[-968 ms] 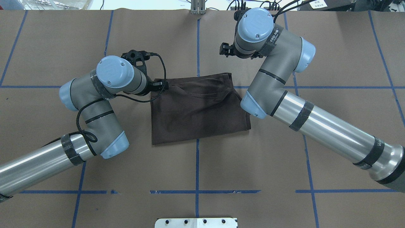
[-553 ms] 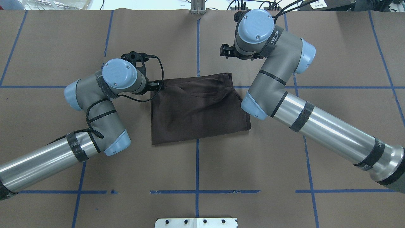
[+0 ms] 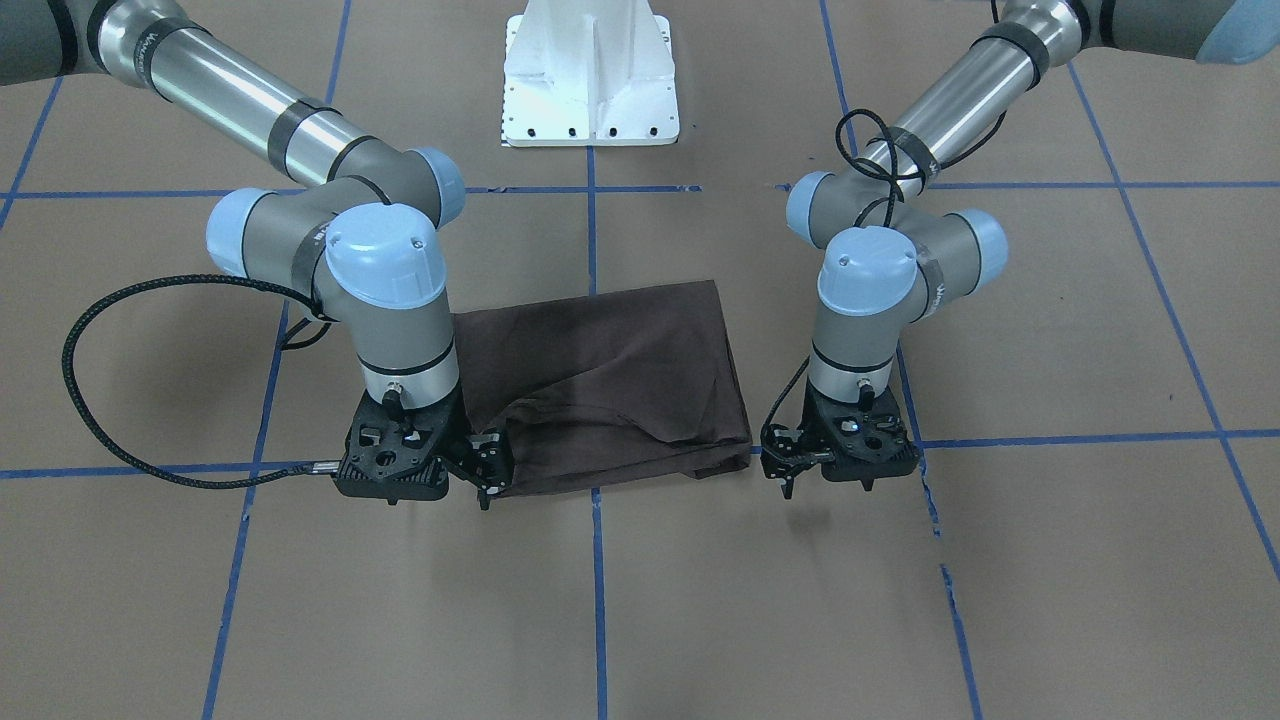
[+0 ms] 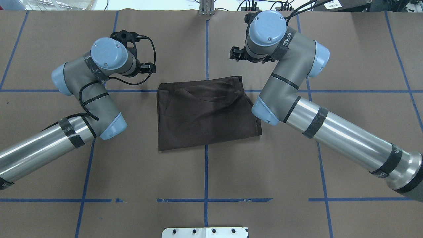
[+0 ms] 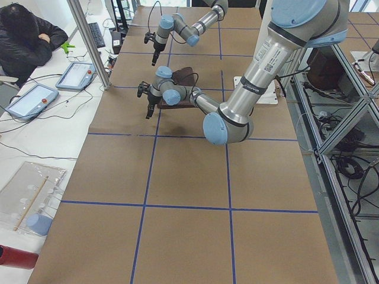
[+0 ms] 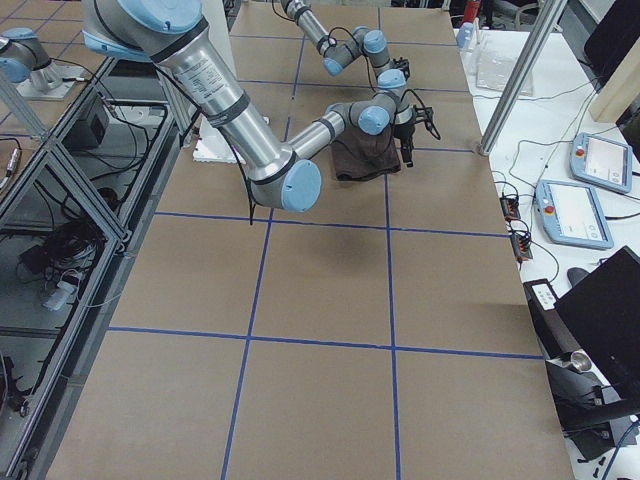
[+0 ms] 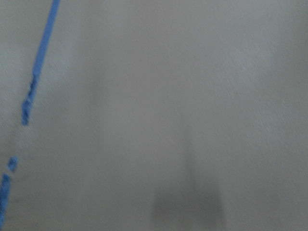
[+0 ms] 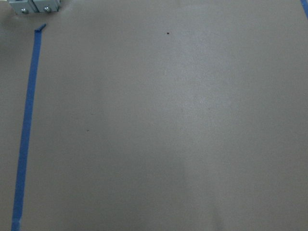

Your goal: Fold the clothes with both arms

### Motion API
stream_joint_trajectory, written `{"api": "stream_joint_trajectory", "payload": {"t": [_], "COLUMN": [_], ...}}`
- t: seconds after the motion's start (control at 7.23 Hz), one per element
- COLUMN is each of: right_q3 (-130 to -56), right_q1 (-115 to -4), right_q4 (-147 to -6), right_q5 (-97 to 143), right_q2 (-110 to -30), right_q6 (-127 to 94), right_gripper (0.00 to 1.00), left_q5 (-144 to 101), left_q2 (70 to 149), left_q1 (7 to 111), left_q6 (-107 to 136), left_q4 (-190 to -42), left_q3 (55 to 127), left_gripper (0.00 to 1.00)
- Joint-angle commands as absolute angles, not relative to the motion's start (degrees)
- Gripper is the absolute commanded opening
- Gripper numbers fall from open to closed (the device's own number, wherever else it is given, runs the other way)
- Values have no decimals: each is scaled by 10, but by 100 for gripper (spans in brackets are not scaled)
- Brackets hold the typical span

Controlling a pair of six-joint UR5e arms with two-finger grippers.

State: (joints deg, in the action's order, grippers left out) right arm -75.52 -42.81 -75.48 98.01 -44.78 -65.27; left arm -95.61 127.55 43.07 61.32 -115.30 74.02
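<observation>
The clothes are one dark brown T-shirt [image 4: 205,115] [image 3: 610,370], folded into a rough rectangle at the table's middle, with its collar curve showing near the far edge. My left gripper [image 4: 151,68] [image 3: 787,468] hangs open and empty beyond the shirt's far-left corner, clear of the cloth. Beyond the far-right corner my right gripper [image 4: 233,53] [image 3: 490,465] hovers open, also holding nothing. Both wrist views show mostly bare brown table paper and blue tape; the left one is blurred.
Blue tape lines [image 4: 205,172] divide the brown paper table into squares. The white pedestal plate [image 3: 590,70] [image 4: 205,232] sits at the robot's side. A metal post [image 4: 206,8] stands at the far edge. A seated person [image 5: 23,35] and tablets [image 5: 74,74] are beyond the table.
My left gripper has drawn away from the shirt's far-left corner, left and farther out. The corner now lies flat. The right arm has hardly moved.
</observation>
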Motion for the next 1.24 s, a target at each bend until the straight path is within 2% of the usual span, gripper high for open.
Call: {"api": "stream_joint_trajectory", "payload": {"t": [0.0, 0.14, 0.28, 0.55, 0.83, 1.11], "right_q3": [-758, -794, -863, -1006, -1076, -1078], "right_q1": [-428, -429, -432, -485, -585, -712], "right_q4": [-754, -762, -779, -900, -918, -921], "right_q5": [995, 1019, 1043, 1091, 1193, 1254], "right_q2": [-450, -465, -520, -595, -707, -813], "right_q6": [-652, -650, -642, -508, -340, -136], "right_gripper": [100, 100, 100, 100, 100, 100], "left_q5": [-995, -1004, -1006, -1035, -1127, -1206], "left_q2": [1271, 1242, 1199, 1133, 1035, 951], "left_q1": [439, 439, 439, 459, 569, 693], "left_q6": [605, 605, 604, 499, 316, 131], "left_q4": [-1150, -1131, -1079, -978, -976, -983], "left_q3": [774, 851, 941, 1087, 1140, 1137], "left_gripper": [100, 100, 100, 100, 100, 100]}}
